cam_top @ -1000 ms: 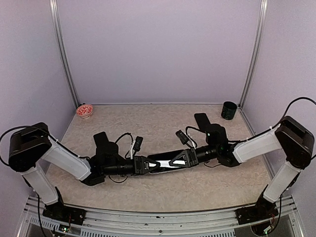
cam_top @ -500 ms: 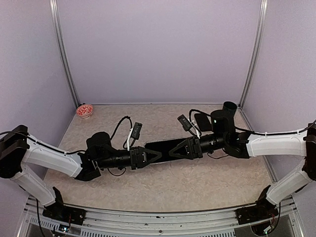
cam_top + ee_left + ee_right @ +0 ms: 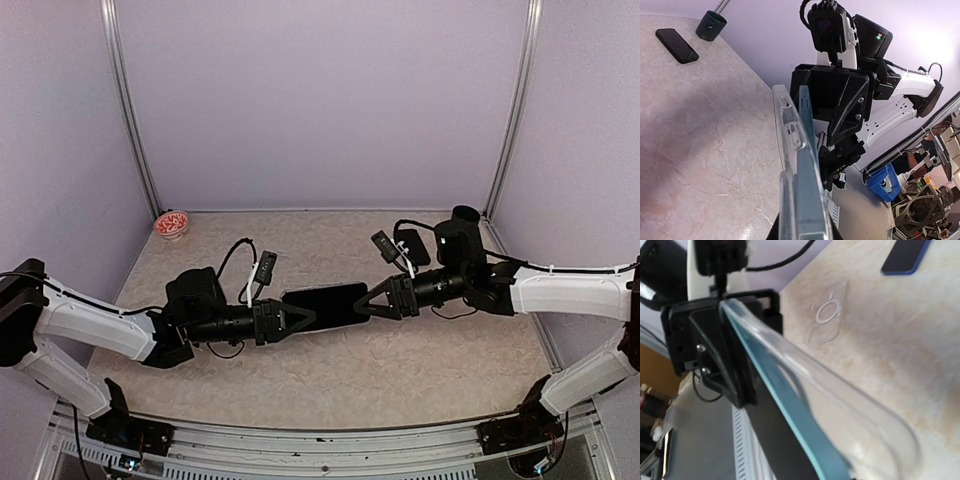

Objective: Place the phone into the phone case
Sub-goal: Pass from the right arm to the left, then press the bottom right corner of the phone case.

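Cup [image 3: 710, 26] and spare phone [image 3: 676, 45] stand behind the right tool [image 3: 368, 302]

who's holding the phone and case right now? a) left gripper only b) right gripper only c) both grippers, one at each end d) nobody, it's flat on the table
a: only the left gripper clamps one end of the phone and clear case.
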{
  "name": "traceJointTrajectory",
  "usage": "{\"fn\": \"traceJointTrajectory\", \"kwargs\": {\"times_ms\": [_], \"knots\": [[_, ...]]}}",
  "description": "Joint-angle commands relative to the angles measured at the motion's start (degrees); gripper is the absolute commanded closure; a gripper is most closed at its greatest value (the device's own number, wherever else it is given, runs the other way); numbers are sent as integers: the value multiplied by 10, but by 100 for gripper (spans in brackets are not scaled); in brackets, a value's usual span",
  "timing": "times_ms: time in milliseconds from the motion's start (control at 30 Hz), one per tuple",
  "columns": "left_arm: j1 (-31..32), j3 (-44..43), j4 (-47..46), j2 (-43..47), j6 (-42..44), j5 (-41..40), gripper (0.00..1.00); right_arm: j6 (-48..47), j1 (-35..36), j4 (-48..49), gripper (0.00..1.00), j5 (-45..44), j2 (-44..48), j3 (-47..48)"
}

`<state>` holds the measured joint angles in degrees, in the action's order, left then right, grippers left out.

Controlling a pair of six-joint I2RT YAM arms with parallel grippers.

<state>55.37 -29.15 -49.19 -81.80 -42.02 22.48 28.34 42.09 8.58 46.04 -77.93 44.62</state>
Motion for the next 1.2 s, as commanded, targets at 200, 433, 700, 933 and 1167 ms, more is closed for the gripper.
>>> {"fn": "traceJointTrajectory", "kwargs": {"times_ms": [200,433,700,933,1167], "knots": [[-9,3,-58,55,27,43,100,-35,-38,-66,55,-34,48,0],[-8,5,-78,56,30,81,100,-46,-51,-65,49,-23,72,-13],[-6,0,-94,41,26,101,100,8,-52,42,47,113,62,-37],[-4,-5,-102,29,26,113,100,52,-51,107,48,171,49,-45],[-2,-6,-105,22,23,111,100,79,-49,147,56,198,44,-54]]}}
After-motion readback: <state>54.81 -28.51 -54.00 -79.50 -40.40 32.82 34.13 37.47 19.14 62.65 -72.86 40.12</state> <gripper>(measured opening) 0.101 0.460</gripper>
